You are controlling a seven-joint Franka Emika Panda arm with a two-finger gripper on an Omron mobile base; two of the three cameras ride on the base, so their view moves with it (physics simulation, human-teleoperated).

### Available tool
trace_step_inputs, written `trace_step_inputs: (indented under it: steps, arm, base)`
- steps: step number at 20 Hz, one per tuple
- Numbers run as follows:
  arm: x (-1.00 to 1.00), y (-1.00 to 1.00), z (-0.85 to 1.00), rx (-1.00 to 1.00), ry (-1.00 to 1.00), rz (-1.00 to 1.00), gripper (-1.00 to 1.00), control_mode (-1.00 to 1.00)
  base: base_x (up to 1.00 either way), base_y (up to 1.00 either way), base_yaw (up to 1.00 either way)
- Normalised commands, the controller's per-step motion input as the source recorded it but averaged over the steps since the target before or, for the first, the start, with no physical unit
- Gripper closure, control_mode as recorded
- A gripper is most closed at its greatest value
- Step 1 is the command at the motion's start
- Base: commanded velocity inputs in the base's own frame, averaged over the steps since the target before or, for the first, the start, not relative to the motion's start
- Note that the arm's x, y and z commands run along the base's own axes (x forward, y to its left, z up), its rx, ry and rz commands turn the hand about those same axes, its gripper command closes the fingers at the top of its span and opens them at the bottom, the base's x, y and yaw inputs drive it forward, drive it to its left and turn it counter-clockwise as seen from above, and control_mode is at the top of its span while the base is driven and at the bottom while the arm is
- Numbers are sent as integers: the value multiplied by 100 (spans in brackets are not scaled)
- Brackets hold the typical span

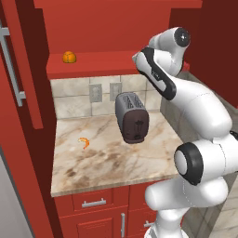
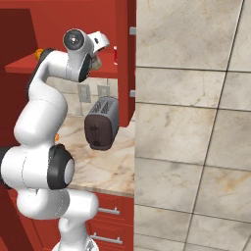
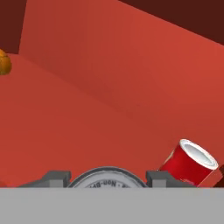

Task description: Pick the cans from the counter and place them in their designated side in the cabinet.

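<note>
The gripper (image 3: 107, 178) is clenched around a silver can (image 3: 107, 183), whose round lid with raised lettering sits between the two dark fingertips (image 3: 57, 177) at the bottom of the hand view. The arm reaches up and into the open red cabinet (image 1: 116, 28), so the can is held just above the red shelf (image 3: 65, 131), most likely so it can be lowered onto its own side. In the hand view a red can (image 3: 189, 162) with a white top already rests on the shelf to the right, close to the held one; it appears tilted there, but that may be only the hand's roll. That would put the task near its end, with the release the step left. A small orange fruit (image 1: 69, 57) sits far to the left on the same shelf, well apart from both cans. Below, the marbled counter (image 1: 111, 162) holds a dark toaster (image 1: 132, 117) near the wall and a small orange shrimp-like thing (image 1: 84, 142) to its left. The cabinet door (image 1: 18, 65) stands open at the left.
</note>
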Motion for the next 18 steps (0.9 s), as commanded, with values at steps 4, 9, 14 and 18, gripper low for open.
trace_step_inputs:
  steps: [4,9,14,18]
  arm:
    - [17,-3,-1,0,0,1,100,-100]
    - [22,-1,-2,0,0,1,100,-100]
    - [25,0,0,0,0,1,100,-100]
    - [25,0,0,0,0,1,100,-100]
  base:
    - [0,0,0]
    - [0,0,0]
    - [0,0,0]
    - [0,0,0]
